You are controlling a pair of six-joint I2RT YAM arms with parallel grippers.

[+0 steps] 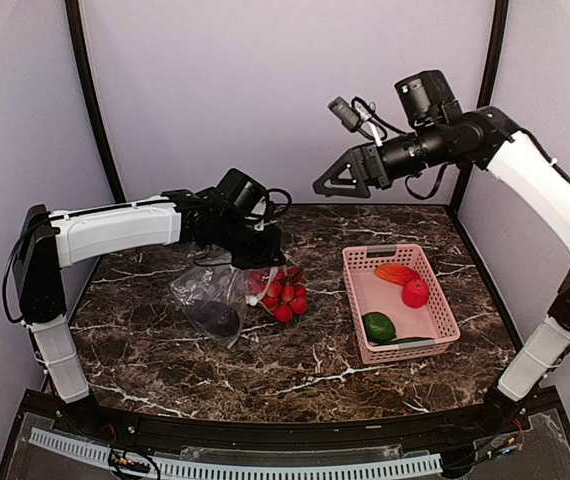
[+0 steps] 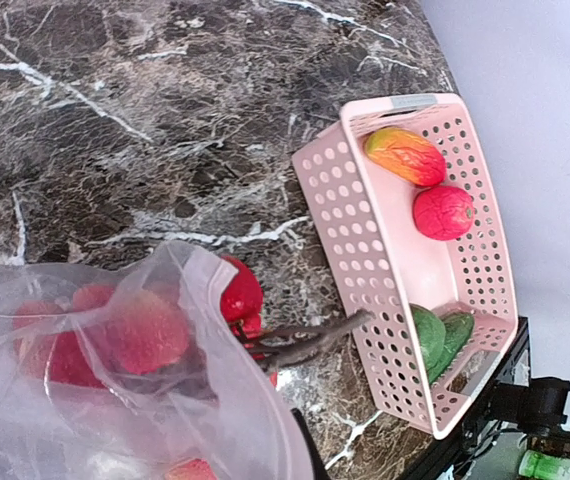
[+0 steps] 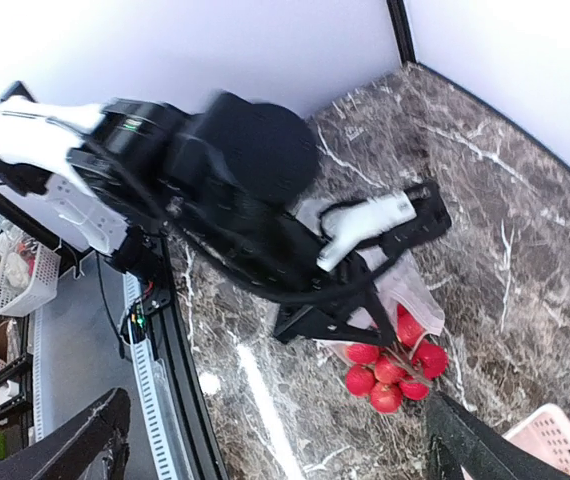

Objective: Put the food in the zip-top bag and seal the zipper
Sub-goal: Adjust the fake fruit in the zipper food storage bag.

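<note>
Clear plastic of the zip-top bag [image 1: 205, 295] lies crumpled on the marble surface [image 1: 315, 370] left of centre, with the dark eggplant [image 1: 215, 320] inside it. The left jaws are fully closed, apparently pinching the bag's mouth edge and holding it up. The red pieces [image 1: 283, 295] sit right at that mouth. In the left wrist view some show through the plastic while at least one lies outside on the surface. The right jaws hang high above the back of the surface, spread wide and holding nothing. The orange-red oval [image 1: 397, 273], a red ball [image 1: 415, 293] and the green pieces [image 1: 379, 326] wait in the pink basket [image 1: 380, 251], well apart from the bag. The main risk, as I judge it, is the red bunch: any lift or tug by the left arm could tip it back out. While it straddles the mouth, the zipper, which I cannot make out clearly, could not close. The limp mouth may also sag shut, so the next piece brought over could hit plastic and roll off.
</note>
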